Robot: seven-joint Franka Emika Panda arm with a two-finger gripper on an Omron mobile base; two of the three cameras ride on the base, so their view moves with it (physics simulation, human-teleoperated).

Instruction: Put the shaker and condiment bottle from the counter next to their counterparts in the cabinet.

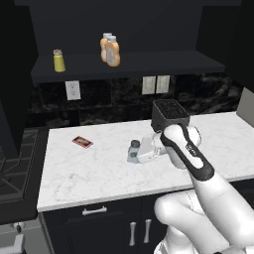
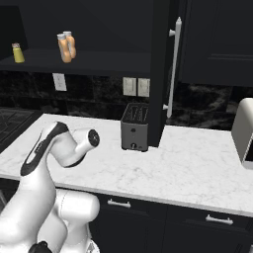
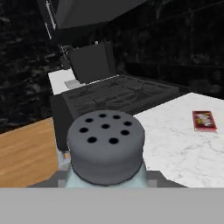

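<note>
The pale blue-grey shaker [image 1: 133, 151] stands upright on the white marble counter [image 1: 89, 173]. My gripper [image 1: 138, 153] reaches in level from its right, and its fingers sit against both sides of the shaker's body. In the hand view its grey holed cap [image 3: 105, 140] fills the bottom middle, between my gripper [image 3: 106, 177]. Up on the cabinet shelf [image 1: 149, 62] two orange bottles stand touching: the condiment bottle [image 1: 113, 53] in front and its whiter-capped counterpart [image 1: 104, 47] behind. The yellow shaker [image 1: 59, 61] stands alone at the shelf's left.
A black toaster [image 1: 170, 114] sits just behind my hand. A red packet [image 1: 82, 142] lies on the counter to the left, and the stove [image 1: 15, 163] lies beyond it. An open cabinet door [image 2: 170, 64] hangs right of the toaster. A white appliance [image 2: 244, 131] stands far right.
</note>
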